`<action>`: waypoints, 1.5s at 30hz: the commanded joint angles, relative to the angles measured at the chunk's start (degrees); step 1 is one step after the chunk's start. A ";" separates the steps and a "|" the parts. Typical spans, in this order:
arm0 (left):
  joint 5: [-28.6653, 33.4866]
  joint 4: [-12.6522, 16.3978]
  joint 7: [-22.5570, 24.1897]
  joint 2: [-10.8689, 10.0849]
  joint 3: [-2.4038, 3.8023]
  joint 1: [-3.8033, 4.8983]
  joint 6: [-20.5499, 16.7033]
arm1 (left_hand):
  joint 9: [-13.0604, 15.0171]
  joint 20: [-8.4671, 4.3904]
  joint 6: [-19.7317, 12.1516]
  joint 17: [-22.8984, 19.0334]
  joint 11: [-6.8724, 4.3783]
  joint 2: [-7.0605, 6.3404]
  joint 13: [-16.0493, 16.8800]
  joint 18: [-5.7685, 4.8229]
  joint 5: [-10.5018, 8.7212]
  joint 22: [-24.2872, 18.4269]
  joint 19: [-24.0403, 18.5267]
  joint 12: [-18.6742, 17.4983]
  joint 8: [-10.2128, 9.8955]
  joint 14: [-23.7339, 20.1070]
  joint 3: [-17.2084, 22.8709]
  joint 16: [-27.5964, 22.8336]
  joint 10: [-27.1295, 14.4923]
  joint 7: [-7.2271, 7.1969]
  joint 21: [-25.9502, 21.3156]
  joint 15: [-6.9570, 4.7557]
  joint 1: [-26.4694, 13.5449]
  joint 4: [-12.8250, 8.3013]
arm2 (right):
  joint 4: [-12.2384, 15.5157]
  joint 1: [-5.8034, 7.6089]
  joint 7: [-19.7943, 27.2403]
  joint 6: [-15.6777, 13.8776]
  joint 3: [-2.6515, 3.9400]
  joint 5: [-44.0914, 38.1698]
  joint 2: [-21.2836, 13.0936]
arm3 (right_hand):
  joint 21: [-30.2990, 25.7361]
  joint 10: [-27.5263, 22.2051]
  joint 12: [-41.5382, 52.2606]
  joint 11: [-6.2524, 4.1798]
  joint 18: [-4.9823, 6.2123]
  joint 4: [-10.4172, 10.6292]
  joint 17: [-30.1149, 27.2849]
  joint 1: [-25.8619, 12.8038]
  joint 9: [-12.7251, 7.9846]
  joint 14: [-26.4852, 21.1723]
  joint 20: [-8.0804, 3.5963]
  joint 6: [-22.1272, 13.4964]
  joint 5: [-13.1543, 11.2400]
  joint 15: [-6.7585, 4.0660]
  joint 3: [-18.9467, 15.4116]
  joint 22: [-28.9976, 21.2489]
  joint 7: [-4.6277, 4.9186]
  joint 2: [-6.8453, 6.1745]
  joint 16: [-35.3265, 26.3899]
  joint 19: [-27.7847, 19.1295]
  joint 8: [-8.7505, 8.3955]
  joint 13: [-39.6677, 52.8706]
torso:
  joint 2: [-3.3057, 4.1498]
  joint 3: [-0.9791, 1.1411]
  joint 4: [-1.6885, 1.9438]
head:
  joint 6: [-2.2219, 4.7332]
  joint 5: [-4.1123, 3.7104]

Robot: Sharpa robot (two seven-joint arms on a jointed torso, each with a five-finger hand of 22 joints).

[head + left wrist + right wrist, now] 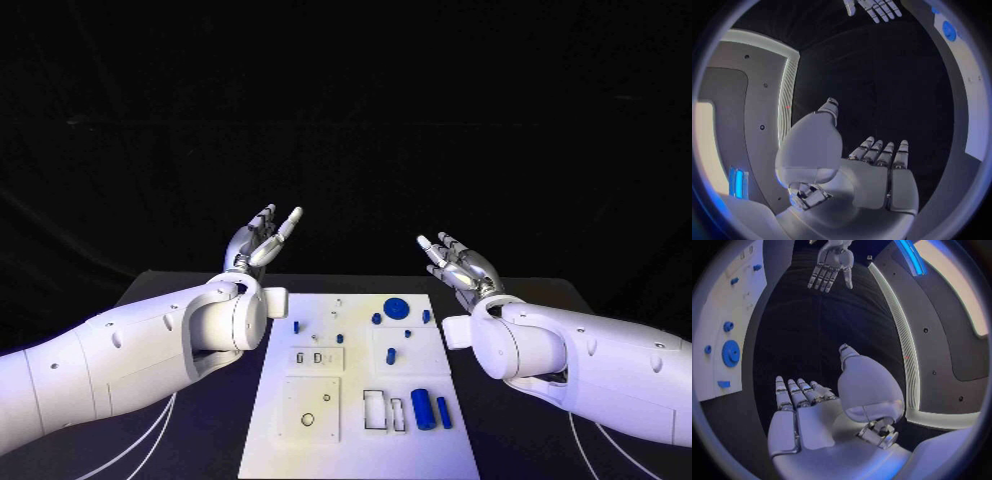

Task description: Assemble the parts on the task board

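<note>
No readable text or labels anywhere.

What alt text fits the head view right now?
Both hands, left hand and right hand, are raised open and empty above the far end of the white task board. Blue parts lie on the board.

A dark table (166, 288) spans the lower half of the head view, its far edge running straight across and its far corners cut off at a slant. Behind it hangs a black backdrop (346, 120). Thin white cables (156, 432) lie on the table at both near sides, curving toward the near edge.
</note>
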 commanded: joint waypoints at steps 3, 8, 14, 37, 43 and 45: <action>1.96 -0.33 3.39 0.26 -0.01 0.23 5.33 | 0.17 0.94 0.82 0.11 1.06 -0.17 0.12 1.25 0.43 0.12 0.13 0.46 0.33 0.03 0.20 0.42 0.27 3.42 0.25 0.72 2.78 0.91 | -1.17 1.49 -2.42 13.02 -1.51 1.23 0.20 | 0.70 2.30 0.62 1.26 0.31 -1.44 0.42 6.49 0.50 1.69 0.90 2.08 1.37 1.39 0.88 0.28 9.92 -0.13 0.67 0.46 0.76 0.33 | 0.01 -0.02 -0.01 | 0.01 0.00; 1.96 -0.33 3.39 0.26 -0.01 0.23 5.33 | 0.60 1.09 2.51 1.05 3.31 1.61 0.50 2.04 0.38 0.26 0.65 0.94 0.85 3.08 1.61 1.41 2.86 5.48 0.51 1.82 3.88 0.76 | -1.60 2.12 -2.81 15.00 -2.23 1.45 0.25 | 3.02 10.88 1.90 1.55 -0.23 -8.06 1.95 13.26 1.98 9.75 0.94 8.63 1.22 1.92 4.70 1.40 9.96 -1.61 2.78 4.42 2.76 1.13 | 0.01 -0.02 -0.01 | 0.01 0.00; 0.74 1.43 1.60 -2.74 0.00 1.19 8.29 | 3.85 1.12 15.64 5.74 7.19 1.60 1.91 1.88 0.34 4.54 19.71 3.86 5.50 21.81 6.27 8.72 18.28 8.87 8.82 3.27 11.02 0.25 | -5.94 4.66 -2.04 9.57 -2.08 -23.77 0.39 | 14.78 34.49 5.20 0.37 1.80 -16.35 5.20 17.12 5.38 30.52 0.66 24.82 0.77 -0.01 11.03 6.63 9.55 -4.08 8.66 27.00 8.02 2.49 | 2.24 -0.12 -0.29 | -0.87 0.10; -4.69 13.36 -2.57 -10.52 1.55 2.34 15.88 | 8.32 -2.64 38.12 12.56 2.98 -1.59 2.93 6.49 0.45 7.28 48.09 7.78 13.29 53.52 14.47 19.41 52.21 6.53 20.59 -3.39 18.03 -4.25 | -6.20 9.50 -21.81 16.24 -1.28 -77.18 1.26 | 43.38 62.86 3.06 -7.29 4.58 -27.55 16.94 8.74 9.45 69.24 -7.29 53.22 9.57 -10.68 23.62 22.25 3.39 -12.17 20.27 42.61 12.47 3.38 | 7.77 -0.77 0.30 | -0.10 -0.73; -4.72 16.85 -3.44 -12.17 1.98 2.58 16.81 | 8.11 -2.32 37.82 12.68 3.33 -2.35 2.94 6.31 0.43 6.85 47.30 6.78 12.81 52.57 14.45 18.45 51.99 6.85 20.00 -2.94 16.83 -4.06 | -4.21 10.32 -25.74 17.33 -1.12 -85.15 1.58 | 51.23 66.96 3.31 -9.03 4.78 -26.32 30.31 6.91 11.74 74.48 -9.30 54.01 8.65 -12.88 24.75 27.48 2.03 -13.85 32.29 46.27 12.47 5.10 | 9.14 -1.02 0.49 | -0.10 -0.83; -4.72 17.68 -3.56 -12.51 2.09 2.78 16.88 | 8.09 -2.29 37.80 12.69 3.35 -2.42 2.94 6.32 0.43 6.81 47.26 6.72 12.79 52.53 14.43 18.39 51.98 6.87 19.96 -2.92 16.73 -4.05 | -3.69 10.58 -26.73 17.61 -1.08 -87.18 1.80 | 52.21 67.13 3.29 -9.32 4.79 -25.83 32.94 6.35 12.18 75.91 -9.66 53.53 8.15 -13.20 25.17 28.07 1.73 -14.46 34.88 47.93 12.15 5.65 | 9.58 -1.10 0.64 | -0.03 -0.91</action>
